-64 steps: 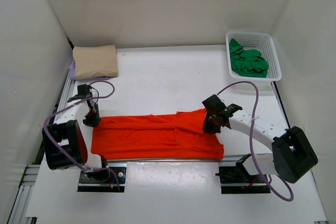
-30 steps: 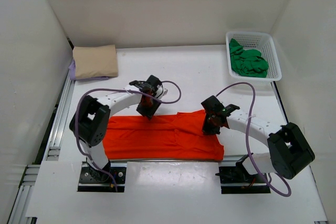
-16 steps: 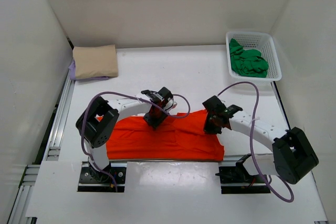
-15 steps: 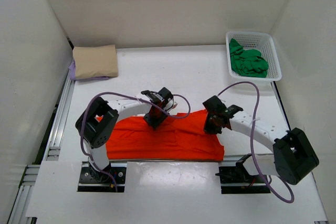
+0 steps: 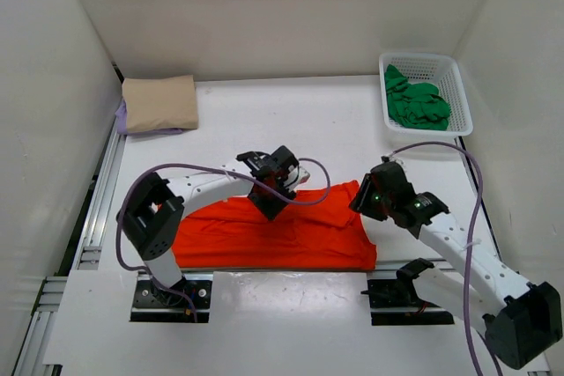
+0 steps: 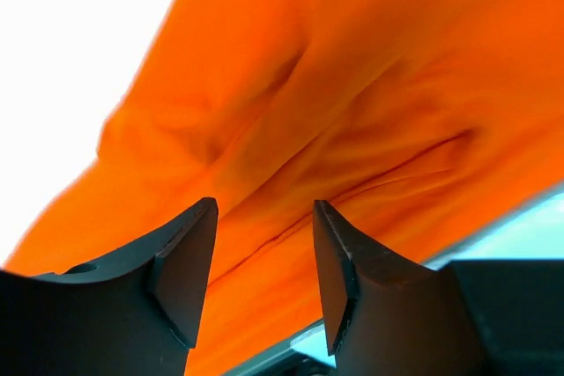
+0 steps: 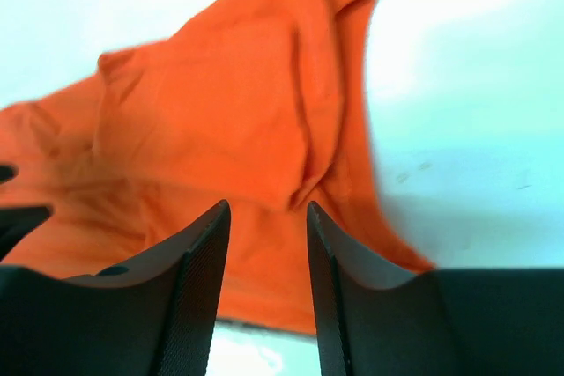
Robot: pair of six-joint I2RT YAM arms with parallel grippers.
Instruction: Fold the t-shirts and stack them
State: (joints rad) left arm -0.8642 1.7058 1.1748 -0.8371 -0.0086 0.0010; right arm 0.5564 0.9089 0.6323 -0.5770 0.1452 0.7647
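Orange-red t-shirt (image 5: pixel 291 233) lies flat-ish on the desk (image 5: pixel 291 121) along the near edge, between the two arm bases. It is a wide band with a loose fold and wrinkles near its middle, and its right end bunches up to a point. Left gripper (image 5: pixel 275 189) is over the shirt's far edge near the middle. Its jaws are apart with nothing pinched, and the left wrist view shows mostly orange cloth beyond the fingers (image 6: pixel 181 261). Right gripper (image 5: pixel 370 201) is at the shirt's far right corner, also spread and empty, with cloth and bare desk visible past its fingers (image 7: pixel 198 279). Beige t-shirt (image 5: pixel 159 102) is folded at the far left, on top of the lavender t-shirt (image 5: pixel 122 118), only an edge of which shows. Green t-shirt (image 5: pixel 416 102) sits crumpled in the white mesh basket (image 5: pixel 460 85) at the far right.
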